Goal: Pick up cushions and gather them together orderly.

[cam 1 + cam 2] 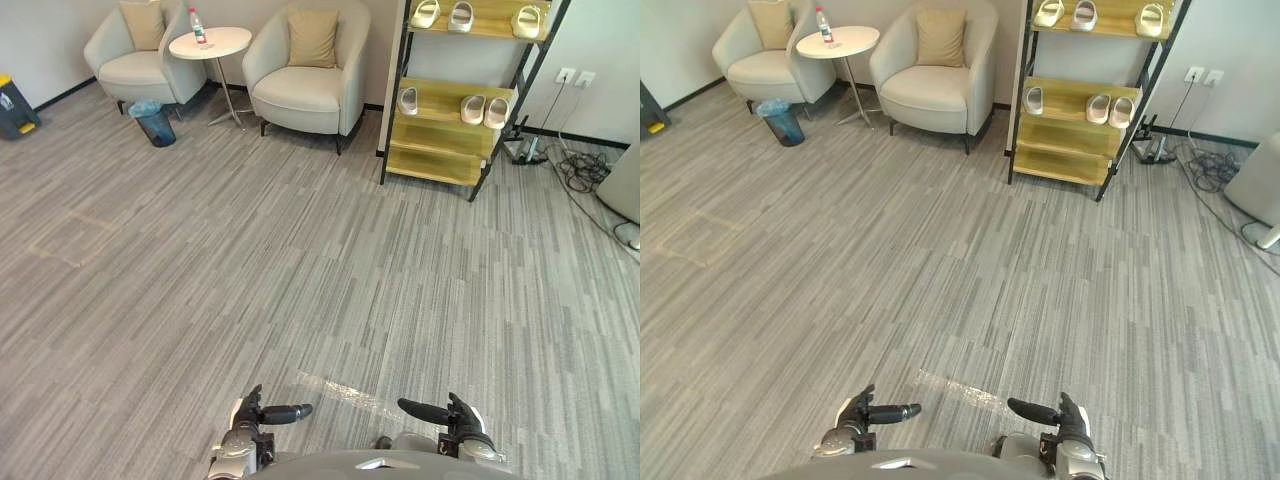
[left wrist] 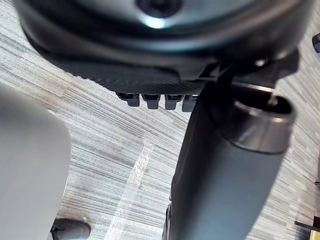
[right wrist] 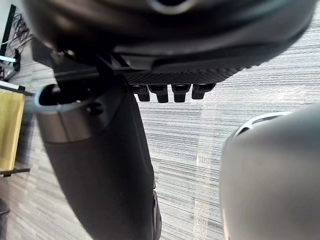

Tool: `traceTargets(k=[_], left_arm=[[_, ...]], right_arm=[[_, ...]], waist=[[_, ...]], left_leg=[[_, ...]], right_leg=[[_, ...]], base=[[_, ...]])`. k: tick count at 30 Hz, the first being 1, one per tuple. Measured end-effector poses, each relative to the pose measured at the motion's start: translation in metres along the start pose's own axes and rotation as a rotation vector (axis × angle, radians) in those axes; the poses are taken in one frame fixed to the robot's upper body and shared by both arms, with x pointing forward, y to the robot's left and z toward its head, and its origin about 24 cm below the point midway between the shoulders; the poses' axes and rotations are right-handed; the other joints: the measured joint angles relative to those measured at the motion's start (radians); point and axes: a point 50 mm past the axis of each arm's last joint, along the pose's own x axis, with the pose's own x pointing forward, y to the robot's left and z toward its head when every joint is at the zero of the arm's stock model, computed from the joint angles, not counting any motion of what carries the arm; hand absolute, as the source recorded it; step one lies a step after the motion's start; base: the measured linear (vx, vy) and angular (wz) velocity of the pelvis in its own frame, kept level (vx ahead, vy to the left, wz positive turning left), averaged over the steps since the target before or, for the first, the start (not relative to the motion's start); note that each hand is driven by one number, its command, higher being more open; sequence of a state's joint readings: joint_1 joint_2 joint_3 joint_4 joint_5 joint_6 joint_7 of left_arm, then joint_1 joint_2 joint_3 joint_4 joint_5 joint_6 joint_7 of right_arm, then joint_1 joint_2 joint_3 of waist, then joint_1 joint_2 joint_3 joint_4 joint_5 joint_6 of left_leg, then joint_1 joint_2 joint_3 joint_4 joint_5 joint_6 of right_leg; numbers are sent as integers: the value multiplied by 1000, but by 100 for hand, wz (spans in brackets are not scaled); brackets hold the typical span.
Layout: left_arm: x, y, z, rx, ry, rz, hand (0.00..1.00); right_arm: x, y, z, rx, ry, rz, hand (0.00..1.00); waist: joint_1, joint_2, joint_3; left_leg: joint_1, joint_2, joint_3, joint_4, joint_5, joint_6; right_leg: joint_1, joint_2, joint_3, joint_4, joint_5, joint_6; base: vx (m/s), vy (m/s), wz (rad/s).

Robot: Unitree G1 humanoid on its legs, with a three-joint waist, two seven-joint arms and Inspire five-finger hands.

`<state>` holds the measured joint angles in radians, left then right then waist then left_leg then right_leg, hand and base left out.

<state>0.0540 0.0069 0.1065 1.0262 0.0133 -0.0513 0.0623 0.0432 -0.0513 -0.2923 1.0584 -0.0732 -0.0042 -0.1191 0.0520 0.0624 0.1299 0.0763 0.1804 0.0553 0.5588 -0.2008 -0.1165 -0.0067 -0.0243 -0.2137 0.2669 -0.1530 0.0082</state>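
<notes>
Left eye view: the left hand point(image 1: 252, 415) and right hand point(image 1: 458, 415) are held low over the floor point(image 1: 300, 280), thumbs turned toward each other. Both are relaxed and nothing is grasped. A strip of clear tape point(image 1: 345, 395) is seen on the floor between them. The two cushions are far ahead of the hands and well apart from each other. One cushion point(image 1: 143, 24) is propped in the armchair point(image 1: 130, 72) far ahead-left of the left hand. The other cushion point(image 1: 313, 38) is propped against the back of the second armchair point(image 1: 305, 98), far ahead. A round tabletop point(image 1: 215, 43) with a bottle point(image 1: 198, 26) is placed between the chairs, and a bin point(image 1: 155, 122) stands by the first chair. A shelf point(image 1: 445, 150) with slippers point(image 1: 484, 110) is seen far ahead of the right hand.

Right eye view: the same layout is shown.

Left wrist view: the thumb point(image 2: 225, 175) is extended and the fingers point(image 2: 152, 100) are empty over bare floor.

Right wrist view: the thumb point(image 3: 100, 170) is out, and nothing is held by the fingers point(image 3: 172, 92).
</notes>
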Motion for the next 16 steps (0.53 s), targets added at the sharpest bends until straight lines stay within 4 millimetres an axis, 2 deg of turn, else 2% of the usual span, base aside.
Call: traceTargets(k=[1, 2, 3, 4, 6, 7, 8, 9, 11, 13, 16], left_arm=[[0, 4, 2, 3, -9, 9, 100], [0, 6, 3, -7, -15, 18, 100], [0, 7, 4, -18, -24, 24, 100], [0, 8, 6, -18, -29, 24, 100], [0, 9, 11, -18, -51, 28, 100], [0, 8, 12, -19, -57, 29, 100], [0, 7, 11, -21, -53, 28, 100], [0, 4, 9, -42, -47, 22, 100], [0, 12, 12, -16, -54, 37, 100], [0, 16, 9, -13, -47, 49, 100], [-1, 17, 7, -9, -42, 48, 100]], right_arm=[[-1, 3, -1, 5, 2, 5, 100], [-1, 3, -2, 5, 6, 5, 100], [-1, 3, -3, 4, 9, 4, 100], [-1, 3, -4, 4, 11, 3, 100], [-1, 4, -4, 6, 14, 2, 100], [-2, 4, -5, 7, 15, -1, 100], [-2, 3, -5, 8, 15, -5, 100], [-1, -1, -4, 5, 16, -13, 100], [-4, 10, -9, 15, 27, 12, 100], [-6, 14, -13, 13, 35, 22, 100], [-7, 16, -16, 16, 40, 26, 100]], waist=[[3, -6, 6], [4, -12, 9], [6, -16, 10], [9, -18, 12], [22, -30, 19], [24, -28, 19], [24, -17, 15], [27, 0, 15], [23, -45, 13], [26, -65, 0], [25, -71, -7]], left_leg=[[-37, 4, -6, 86, 11, 7], [-63, 4, -8, 131, -43, 20], [-89, -13, -13, 114, -98, 29], [-102, -28, -17, 89, -119, 33], [-139, -95, -73, -46, -130, 43], [-161, -118, -111, -159, -83, 43], [-161, -115, -126, -212, -23, 39], [-161, -108, -127, -221, 65, 45], [-118, -145, -106, -259, 64, 59], [-91, -165, -91, -295, 69, 70], [-56, -182, -83, -334, 77, 83]], right_leg=[[25, 0, 1, -19, -1, -4], [57, -1, 8, -42, -3, -8], [84, -3, 21, -62, -2, -8], [91, -7, 32, -68, -2, -7], [98, -30, 61, -71, 0, -2], [99, -37, 78, -70, 1, 14], [99, -29, 83, -72, 0, 25], [108, -14, 97, -75, -11, 47], [131, -57, 114, -83, -23, 61], [134, -80, 118, -84, -28, 66], [156, -95, 124, -104, -28, 66]], base=[[180, -83, -3], [146, -41, -13], [136, -9, -22], [127, 67, -36], [124, 121, -50], [140, 167, -45], [136, 183, -45], [190, 231, -31], [173, 183, -20], [114, 68, -13], [98, 36, -5]])
